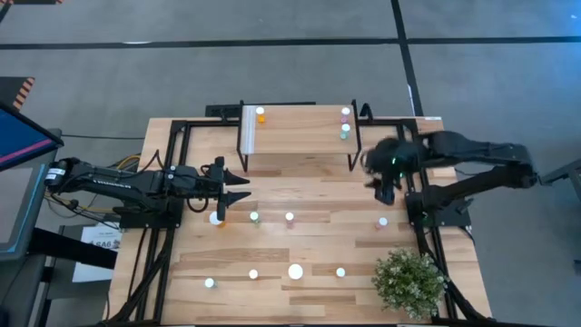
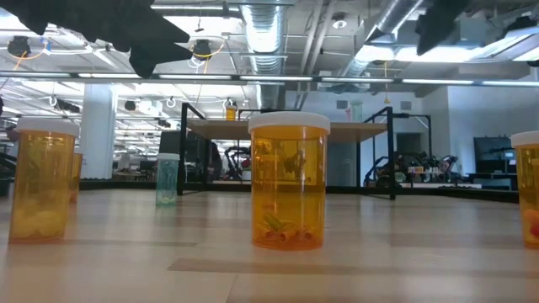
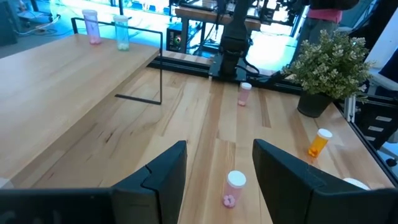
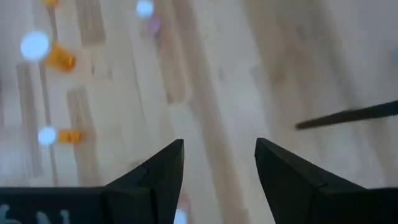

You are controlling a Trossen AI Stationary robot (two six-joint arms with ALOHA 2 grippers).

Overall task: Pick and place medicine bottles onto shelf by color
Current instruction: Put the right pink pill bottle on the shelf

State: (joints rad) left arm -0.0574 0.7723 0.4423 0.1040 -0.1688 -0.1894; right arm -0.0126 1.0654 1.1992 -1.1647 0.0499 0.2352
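The shelf [image 1: 300,145] stands at the table's far middle. On its plank stand an orange bottle [image 1: 260,114], a pink bottle [image 1: 345,113] and a teal bottle [image 1: 345,132]. More bottles stand on the table: orange [image 1: 216,218], green [image 1: 254,217], pink [image 1: 290,217] and pink [image 1: 382,222], with several near the front edge. My left gripper [image 1: 243,189] is open and empty, left of the shelf's near side. A pink bottle [image 3: 235,186] stands ahead of its fingers [image 3: 217,149]. My right gripper [image 1: 381,191] is open and empty above the table by the shelf's right legs, and it also shows in the right wrist view [image 4: 219,146].
A bushy green plant [image 1: 410,282] stands at the near right corner. A larger white-capped bottle [image 1: 296,271] stands near the front edge and fills the middle of the low view [image 2: 289,181]. The shelf's black leg [image 4: 348,115] is close to my right gripper. A screen [image 1: 18,182] stands left of the table.
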